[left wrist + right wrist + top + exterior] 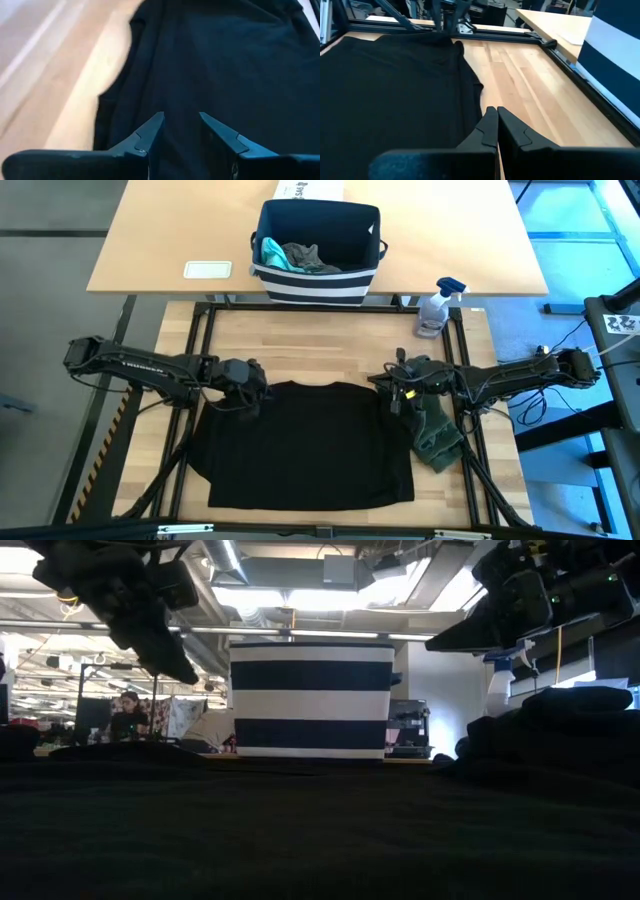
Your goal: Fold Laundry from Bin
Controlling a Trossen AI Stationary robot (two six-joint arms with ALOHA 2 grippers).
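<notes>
A large black T-shirt (310,445) lies spread flat on the wooden table. An olive-green piece (437,430) lies crumpled by the shirt's right edge. The navy bin with white stripes (318,250) stands on the far table and holds a teal piece (270,252) and a grey piece (310,258). My left gripper (181,117) hovers open over the shirt's far left corner, nothing between its fingers. My right gripper (493,112) is shut and hovers over the shirt's far right corner (388,395). In the low view both grippers (185,670) (440,643) hang clear above the cloth.
A spray bottle (437,305) stands at the table's far right corner. A white card (207,269) and a white box (310,190) lie on the far table near the bin. A black metal frame (200,330) runs around the table. A person (125,715) sits far behind.
</notes>
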